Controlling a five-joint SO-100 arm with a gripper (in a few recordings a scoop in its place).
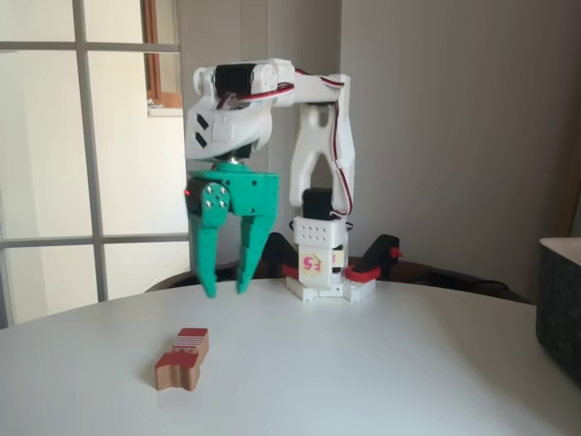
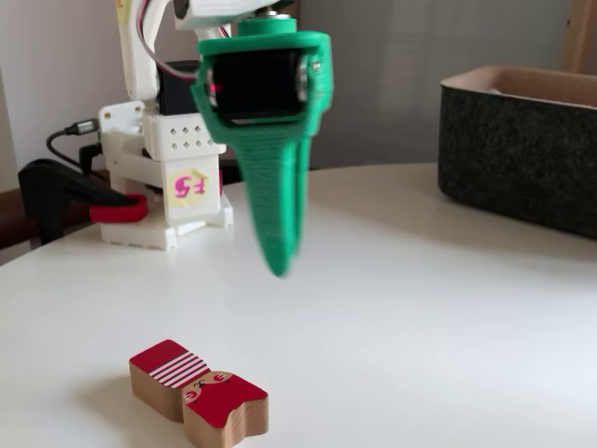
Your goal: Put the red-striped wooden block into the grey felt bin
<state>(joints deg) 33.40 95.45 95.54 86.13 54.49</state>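
Green gripper (image 1: 227,289) hangs above the white table (image 1: 381,363), fingers apart and empty; the red-striped wooden block (image 1: 182,358) lies flat below, toward the table's front edge, grey felt bin (image 2: 522,140) well apart.

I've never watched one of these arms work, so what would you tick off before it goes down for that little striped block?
1. Block free to grab: ok. The red-striped wooden block lies flat on the white table with nothing touching it.
2. Gripper ready: ok. The green gripper is open and holds nothing.
3. Gripper lined up over the block: not ok. In both fixed views it hangs above the table, off to one side of the block.
4. Fingers turned to fit across the block: cannot tell.
5. Bin ready: ok. The grey felt bin stands upright, open at the top.
6. Bin has room inside: cannot tell; its inside is hidden.
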